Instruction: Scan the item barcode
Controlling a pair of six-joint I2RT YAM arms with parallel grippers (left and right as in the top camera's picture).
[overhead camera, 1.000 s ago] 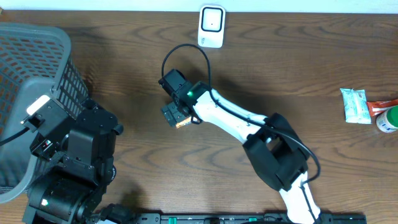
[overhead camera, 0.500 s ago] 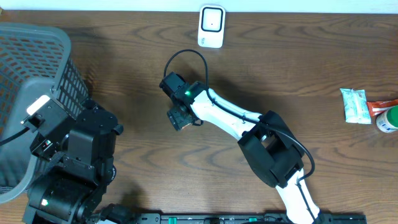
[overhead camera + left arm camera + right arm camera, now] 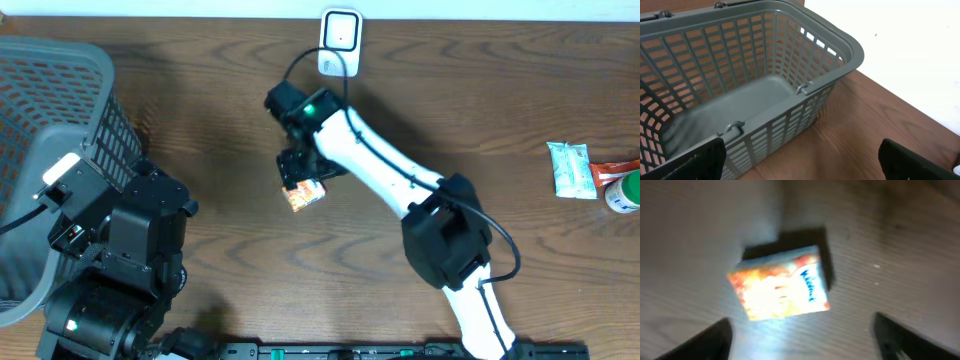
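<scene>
box (image 3: 306, 196) lies loose mid-frame, just below the right gripper (image 3: 802, 335)
jaws spread, empty; box's long axis runs finger to finger; left gripper (image 3: 800, 159), also spread, is farther.

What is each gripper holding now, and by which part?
Nothing is held. The right gripper hangs open over the box, which lies free on the table; the left gripper is open and empty near the basket.

Right arm (image 3: 400, 185): white links (image 3: 365, 160), black joints (image 3: 450, 245); green light (image 3: 309, 108), looped black cable (image 3: 300, 62) behind hand (image 3: 300, 180). Left arm (image 3: 130, 240): all black.
</scene>
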